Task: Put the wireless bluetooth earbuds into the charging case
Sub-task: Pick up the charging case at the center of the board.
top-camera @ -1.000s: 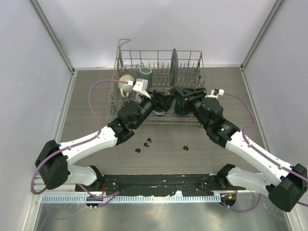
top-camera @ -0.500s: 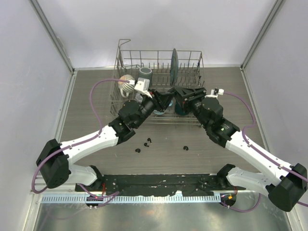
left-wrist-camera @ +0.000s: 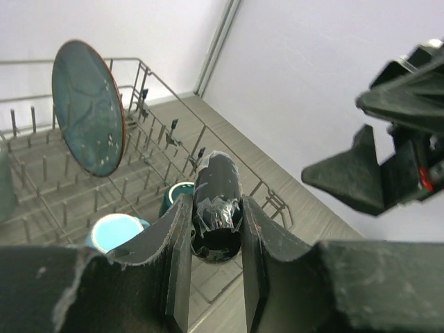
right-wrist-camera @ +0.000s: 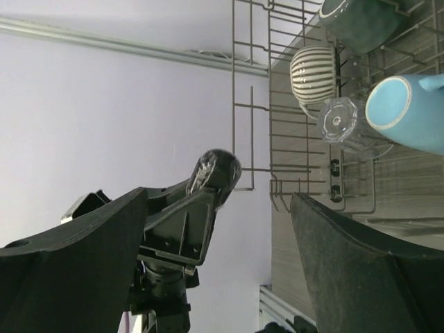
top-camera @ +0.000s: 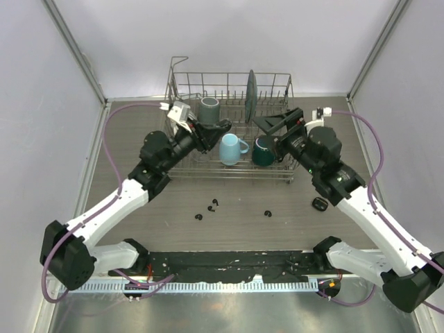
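Count four earbuds (top-camera: pixel 209 209) loose on the table (top-camera: pixel 243 232) before the rack (top-camera: pixel 184 83), three clustered, one apart. Find left gripper (top-camera: pixel 222 126) clamped on one black oval case (left-wrist-camera: pixel 216 205), right gripper (top-camera: pixel 277 118) spread empty

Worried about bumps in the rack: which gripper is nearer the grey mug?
Left. The left gripper, shut on a black oval object, sits just right of the grey mug; the right gripper stands open farther right, beyond the blue mug.
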Robot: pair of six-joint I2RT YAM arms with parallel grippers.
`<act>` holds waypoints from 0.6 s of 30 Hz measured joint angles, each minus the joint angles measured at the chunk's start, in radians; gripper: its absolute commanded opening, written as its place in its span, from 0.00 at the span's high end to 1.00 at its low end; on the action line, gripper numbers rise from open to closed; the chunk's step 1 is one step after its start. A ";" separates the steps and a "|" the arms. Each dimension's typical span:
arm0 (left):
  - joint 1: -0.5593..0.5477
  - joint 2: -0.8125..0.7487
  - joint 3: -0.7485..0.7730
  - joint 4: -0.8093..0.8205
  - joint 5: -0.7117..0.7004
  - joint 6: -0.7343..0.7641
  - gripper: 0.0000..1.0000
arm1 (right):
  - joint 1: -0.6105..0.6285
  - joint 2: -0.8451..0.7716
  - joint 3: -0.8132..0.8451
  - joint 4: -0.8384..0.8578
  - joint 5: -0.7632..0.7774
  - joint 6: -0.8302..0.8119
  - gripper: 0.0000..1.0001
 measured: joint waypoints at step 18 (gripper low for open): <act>0.048 -0.009 0.028 -0.092 0.342 0.092 1.00 | -0.085 0.169 0.018 0.058 -0.502 0.183 0.09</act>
